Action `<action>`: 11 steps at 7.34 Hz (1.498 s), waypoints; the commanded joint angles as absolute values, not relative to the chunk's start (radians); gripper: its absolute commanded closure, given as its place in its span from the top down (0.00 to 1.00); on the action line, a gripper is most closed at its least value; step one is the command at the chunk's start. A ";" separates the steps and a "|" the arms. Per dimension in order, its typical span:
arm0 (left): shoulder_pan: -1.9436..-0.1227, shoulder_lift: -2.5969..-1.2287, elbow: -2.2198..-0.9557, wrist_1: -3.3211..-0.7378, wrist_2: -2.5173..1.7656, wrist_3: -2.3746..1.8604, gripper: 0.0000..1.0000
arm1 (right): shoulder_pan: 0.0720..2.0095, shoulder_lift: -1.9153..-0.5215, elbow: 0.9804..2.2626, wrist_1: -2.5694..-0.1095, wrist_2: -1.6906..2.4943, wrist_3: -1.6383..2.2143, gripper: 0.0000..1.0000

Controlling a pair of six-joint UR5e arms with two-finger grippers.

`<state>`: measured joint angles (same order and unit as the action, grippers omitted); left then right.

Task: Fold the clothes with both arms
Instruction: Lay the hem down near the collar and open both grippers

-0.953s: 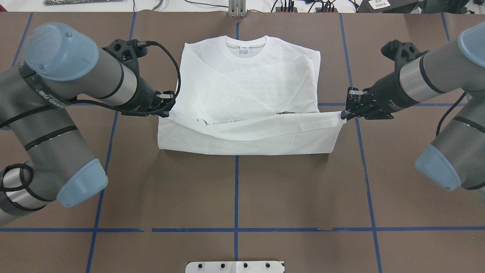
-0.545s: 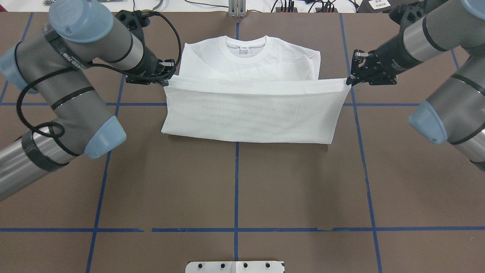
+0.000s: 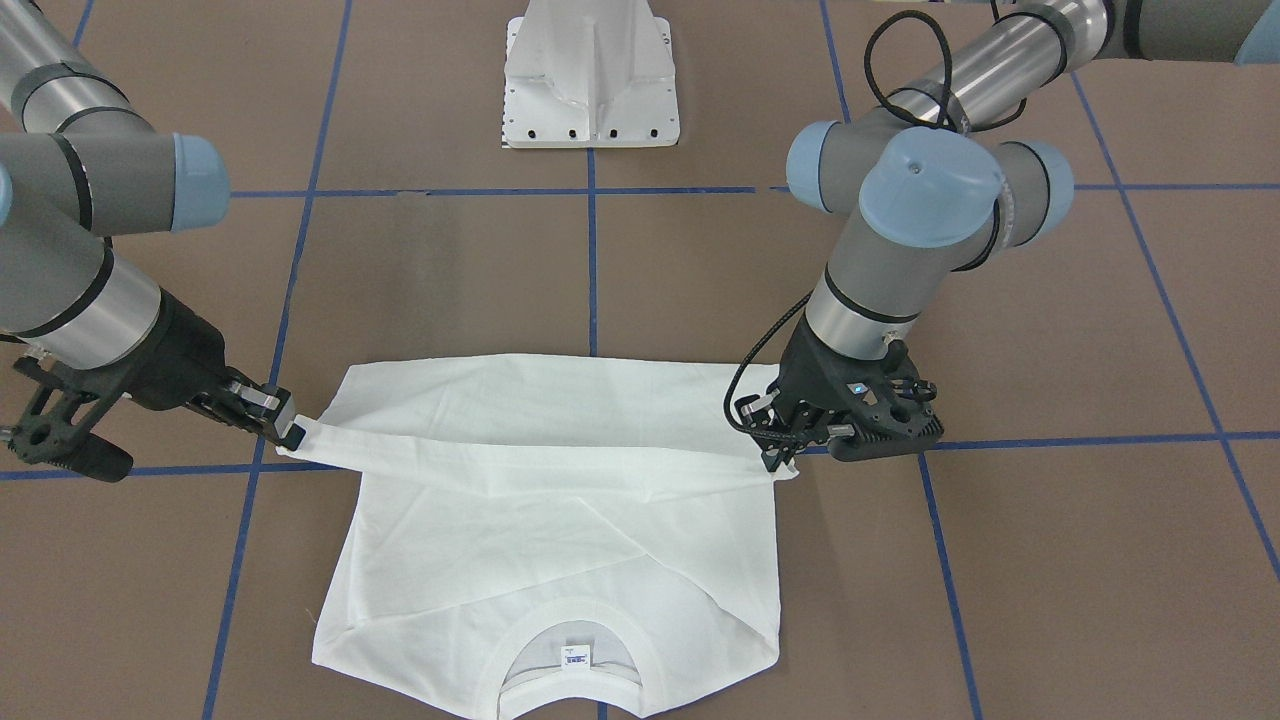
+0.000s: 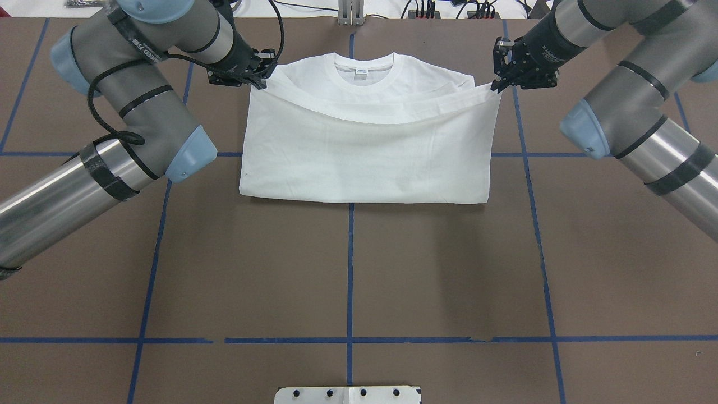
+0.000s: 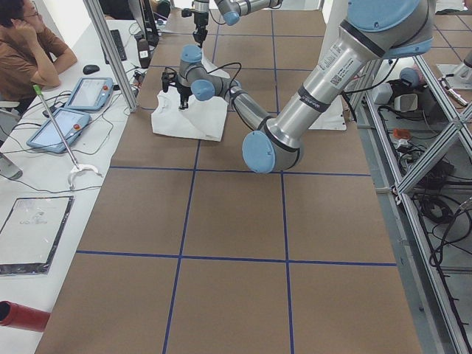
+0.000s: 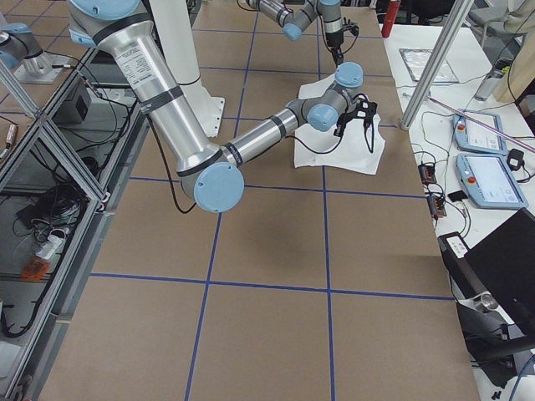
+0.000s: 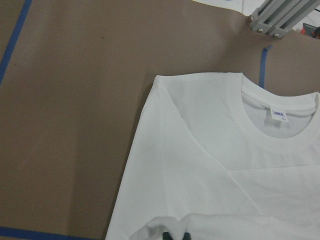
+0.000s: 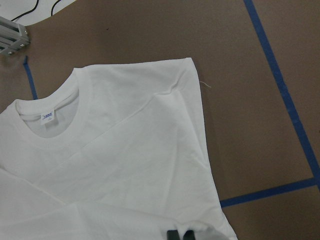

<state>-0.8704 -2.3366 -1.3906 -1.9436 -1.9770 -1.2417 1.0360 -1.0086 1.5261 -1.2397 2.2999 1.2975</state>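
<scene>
Left hand (image 4: 261, 83) and right hand (image 4: 497, 84) each clenched on a white T-shirt (image 4: 364, 163) hem corner. Risk: uneven release skews the fold near the collar (image 4: 367, 88).

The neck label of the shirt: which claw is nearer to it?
Left, slightly. The left claw grips a shirt corner left of the neck label; the right claw grips the other corner, farther off on the opposite side.

The T-shirt (image 4: 364, 163) is plain white. The counter (image 4: 348, 280) is brown with blue grid lines. The left claw (image 4: 262, 83) and right claw (image 4: 497, 85) are black.
</scene>
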 commanded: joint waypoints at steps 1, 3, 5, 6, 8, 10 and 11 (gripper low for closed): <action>-0.891 -2.402 -1.231 -2.040 -1.974 -1.244 0.00 | 1.057 -0.932 1.389 -1.239 2.296 1.240 0.00; -0.891 -2.414 -1.137 -2.133 -1.971 -1.244 0.00 | 1.055 -0.818 1.220 -1.238 2.260 1.197 0.00; -0.891 -2.440 -1.044 -2.181 -1.919 -1.249 0.00 | 1.052 -0.756 1.100 -1.235 2.246 1.155 0.00; -0.891 -2.445 -1.008 -2.228 -1.904 -1.258 0.00 | 1.051 -0.727 1.062 -1.235 2.232 1.149 0.00; -0.891 -2.465 -0.971 -2.246 -1.876 -1.259 0.00 | 1.022 -0.710 1.025 -1.235 2.194 1.149 0.00; -0.888 -2.491 -0.942 -2.261 -1.876 -1.267 0.00 | 0.997 -0.712 1.026 -1.235 2.172 1.147 0.00; -0.887 -2.491 -0.940 -2.261 -1.876 -1.266 0.00 | 0.993 -0.713 1.028 -1.235 2.171 1.147 0.00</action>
